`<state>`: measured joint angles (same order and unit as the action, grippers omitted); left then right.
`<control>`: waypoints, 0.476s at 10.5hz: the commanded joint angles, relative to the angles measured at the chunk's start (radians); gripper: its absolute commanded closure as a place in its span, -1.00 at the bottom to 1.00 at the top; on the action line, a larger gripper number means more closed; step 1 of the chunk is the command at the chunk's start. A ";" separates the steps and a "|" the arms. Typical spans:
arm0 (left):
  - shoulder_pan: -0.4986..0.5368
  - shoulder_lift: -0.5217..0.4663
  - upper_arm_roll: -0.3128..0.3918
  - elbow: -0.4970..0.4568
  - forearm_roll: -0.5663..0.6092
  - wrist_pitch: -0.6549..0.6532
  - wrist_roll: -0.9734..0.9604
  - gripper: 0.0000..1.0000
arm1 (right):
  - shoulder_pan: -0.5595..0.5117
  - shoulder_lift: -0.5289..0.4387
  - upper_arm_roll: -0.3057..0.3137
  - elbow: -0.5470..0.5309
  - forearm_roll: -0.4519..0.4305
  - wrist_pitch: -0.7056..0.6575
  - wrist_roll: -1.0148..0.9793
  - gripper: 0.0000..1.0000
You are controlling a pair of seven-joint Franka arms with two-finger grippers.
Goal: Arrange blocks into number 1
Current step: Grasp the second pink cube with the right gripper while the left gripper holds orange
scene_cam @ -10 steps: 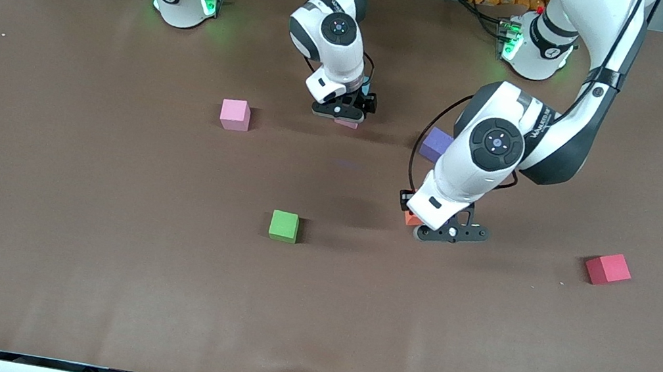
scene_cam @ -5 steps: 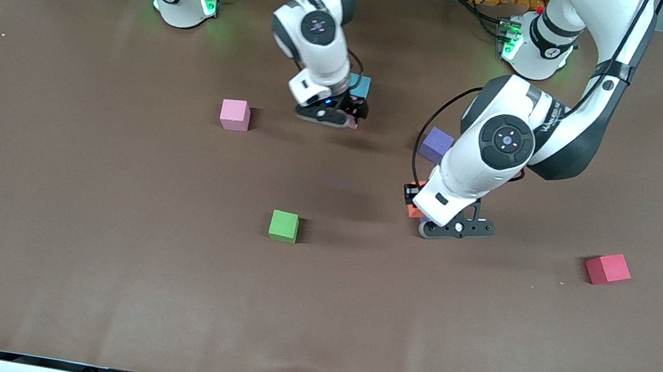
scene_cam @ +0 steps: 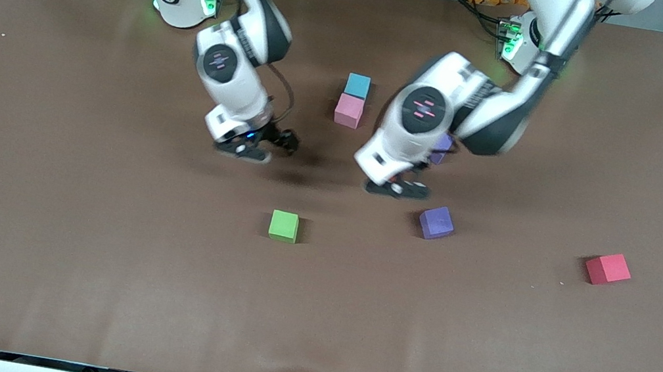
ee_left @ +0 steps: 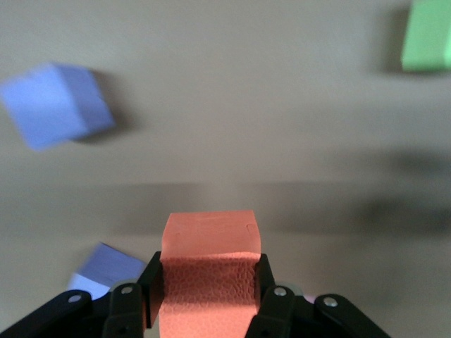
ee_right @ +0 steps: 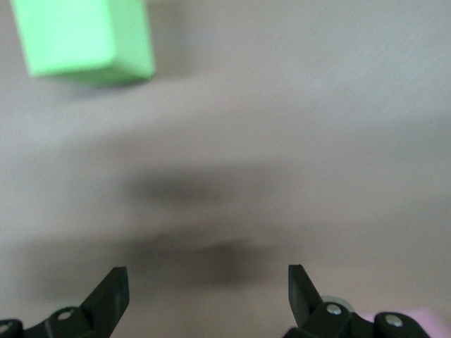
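Note:
A light blue block (scene_cam: 358, 86) and a pink block (scene_cam: 348, 111) sit touching, the pink one nearer the camera. My left gripper (scene_cam: 396, 186) (ee_left: 209, 273) is shut on the orange block (ee_left: 210, 236), held over bare table beside that pair. One purple block (scene_cam: 436, 222) (ee_left: 56, 105) lies apart, nearer the camera. A second purple block (scene_cam: 442, 147) (ee_left: 106, 267) peeks out from under the left arm. My right gripper (scene_cam: 252, 148) (ee_right: 206, 282) hangs open and empty over bare table. The right arm hides the other pink block in the front view.
A green cube (scene_cam: 284, 226) (ee_right: 84, 39) lies near the table's middle, nearer the camera than both grippers. A red cube (scene_cam: 608, 268) lies toward the left arm's end.
The right gripper let go of the pink block beside the light blue one and swung away toward its own end. The left arm carried the orange block toward the middle, uncovering a purple block.

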<state>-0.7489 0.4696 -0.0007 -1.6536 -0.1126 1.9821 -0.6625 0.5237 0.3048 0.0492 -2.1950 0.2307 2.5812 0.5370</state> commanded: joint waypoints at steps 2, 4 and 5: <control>-0.107 0.072 0.013 0.011 -0.069 0.073 -0.017 1.00 | -0.140 -0.007 0.024 0.011 -0.001 -0.024 -0.254 -1.00; -0.144 0.116 0.015 0.011 -0.114 0.157 -0.069 1.00 | -0.159 -0.068 0.023 -0.028 -0.002 -0.201 -0.414 -1.00; -0.147 0.136 0.015 0.009 -0.116 0.193 -0.086 1.00 | -0.149 -0.081 0.020 -0.057 -0.004 -0.240 -0.457 -1.00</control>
<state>-0.8835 0.5786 0.0003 -1.6540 -0.2010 2.1353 -0.7223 0.3814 0.2859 0.0508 -2.1904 0.2295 2.3913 0.1474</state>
